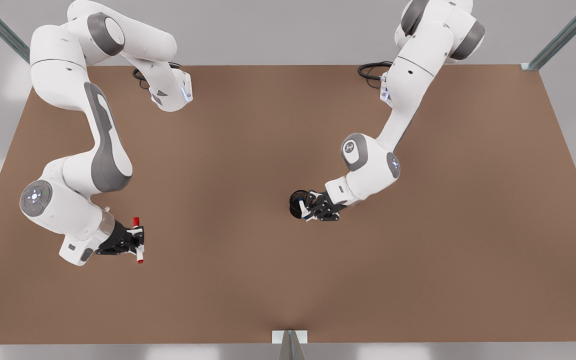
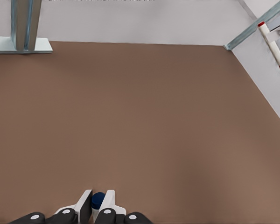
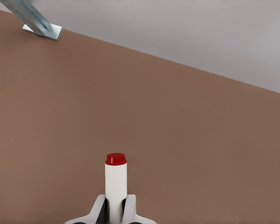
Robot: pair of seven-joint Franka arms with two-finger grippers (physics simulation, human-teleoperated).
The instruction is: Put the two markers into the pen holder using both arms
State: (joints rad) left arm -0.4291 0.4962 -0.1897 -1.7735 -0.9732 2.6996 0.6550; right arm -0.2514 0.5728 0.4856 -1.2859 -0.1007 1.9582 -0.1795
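Front view: the right end effector (image 1: 137,241) grips the red marker (image 1: 138,240) near the tabletop's (image 1: 248,280) left edge; the left end effector (image 1: 313,206) holds the blue marker (image 1: 304,209) at the pen holder (image 1: 298,203), mid-tabletop.

Left wrist view: fingers (image 2: 86,205) clamp the blue cap.

Right wrist view: fingers (image 3: 99,208) clamp the red marker's barrel.

You've got a matte brown desk (image 1: 288,280) with no shine, smooth glossy white plastic arm shells, and brushed metal frame posts (image 2: 23,25). The red marker (image 3: 115,182) in your right end effector (image 3: 115,210) looks like smooth plastic.
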